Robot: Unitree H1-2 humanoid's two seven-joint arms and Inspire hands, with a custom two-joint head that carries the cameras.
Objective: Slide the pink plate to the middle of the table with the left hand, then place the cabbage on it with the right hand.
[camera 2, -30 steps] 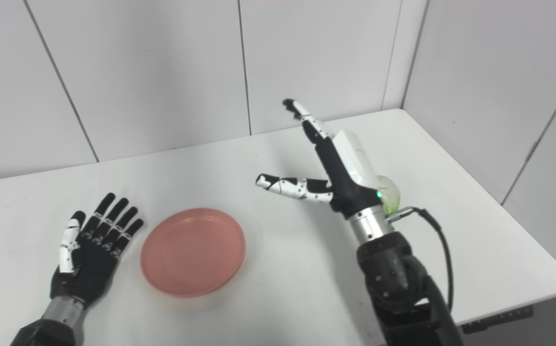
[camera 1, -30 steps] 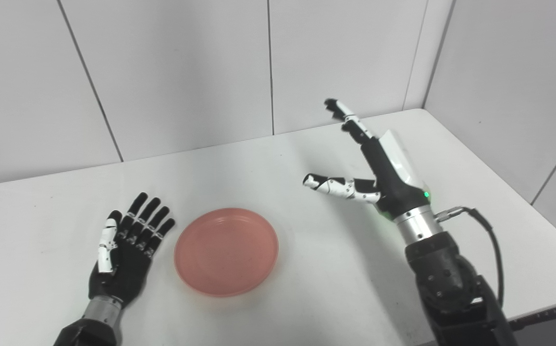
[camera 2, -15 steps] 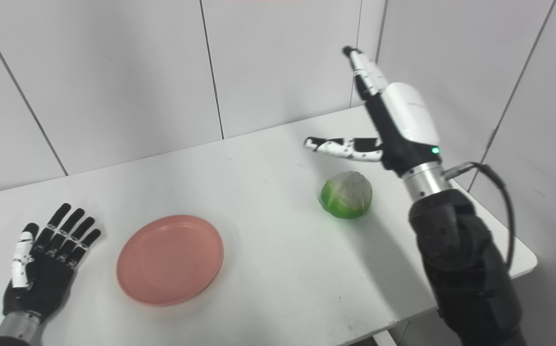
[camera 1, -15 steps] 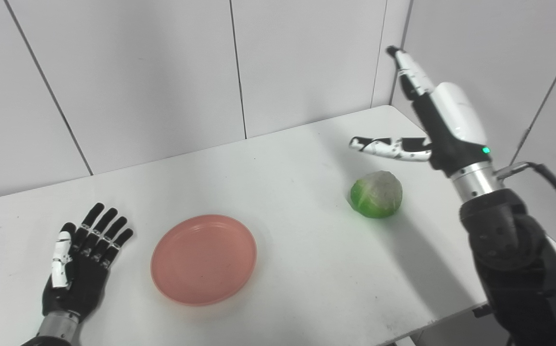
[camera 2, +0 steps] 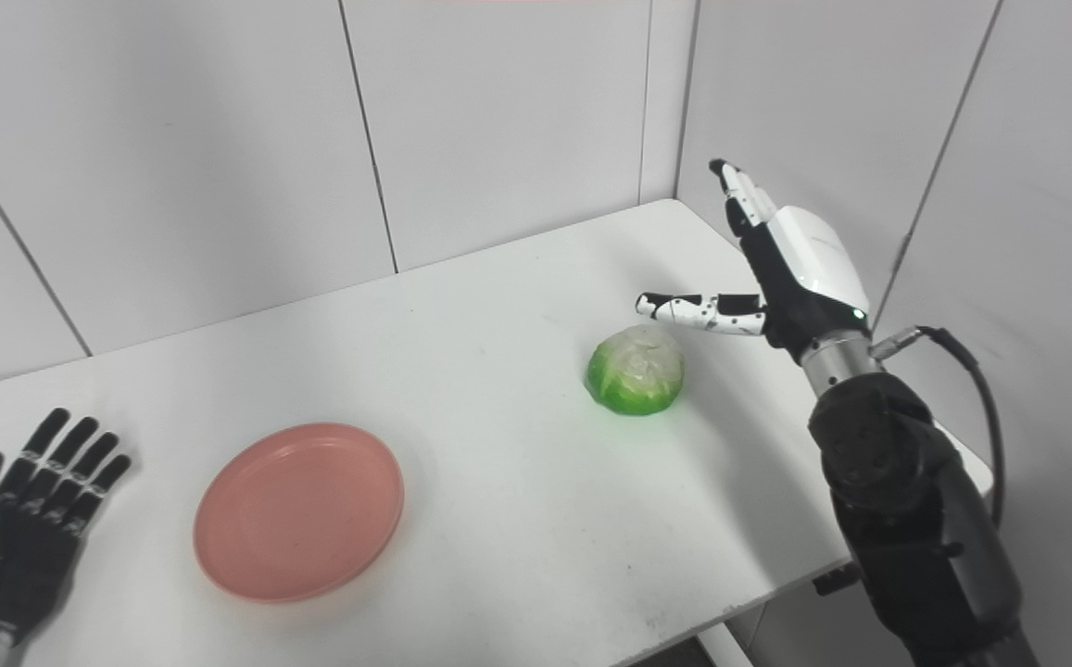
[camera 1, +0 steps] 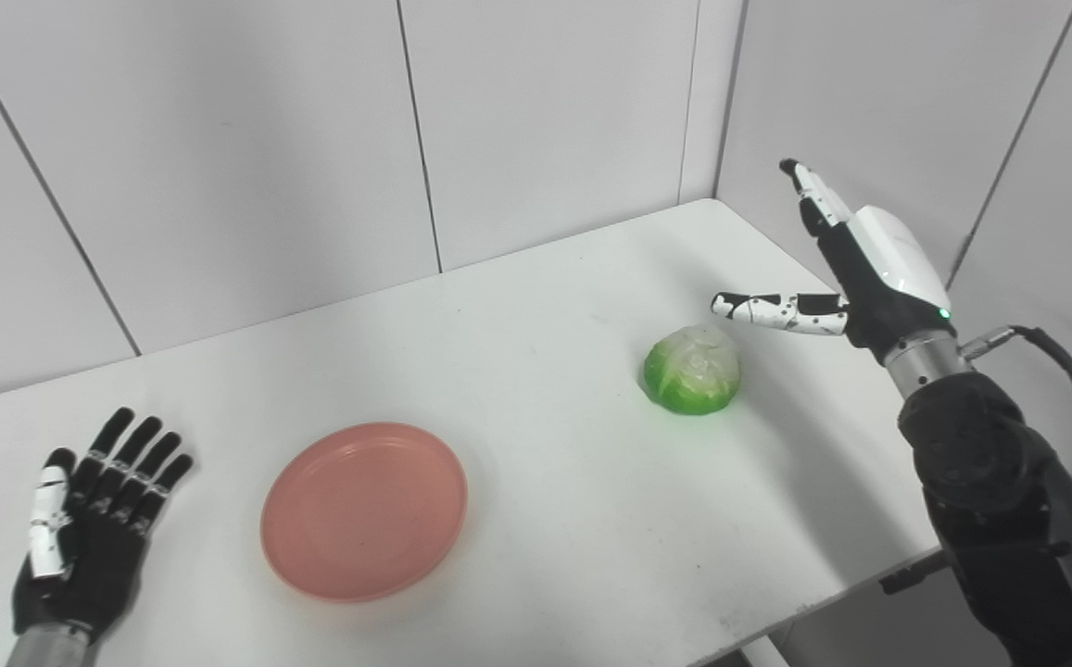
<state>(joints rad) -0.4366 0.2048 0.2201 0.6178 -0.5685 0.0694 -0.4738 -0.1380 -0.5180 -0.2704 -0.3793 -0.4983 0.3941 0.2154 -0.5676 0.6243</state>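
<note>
The pink plate (camera 1: 364, 509) lies flat on the white table (camera 1: 536, 306), left of the middle and near the front edge. A round green cabbage (camera 1: 691, 369) sits to its right, toward the table's right side. My right hand (camera 1: 855, 278) hovers open just right of and above the cabbage, its thumb pointing left over it without touching. At the far left, my left hand (camera 1: 91, 533) lies open and flat, palm up, a short gap away from the plate.
Grey panelled walls (camera 1: 220, 139) close off the back and right sides of the table. The table's front right corner (camera 1: 906, 556) is below my right forearm, and a black cable (camera 1: 1068, 371) loops off the right wrist.
The camera has swung right, and the cabbage has come into plain view. My right hand moved right and up, then came down beside the cabbage. The plate stayed put, and the left hand moved a little left.
</note>
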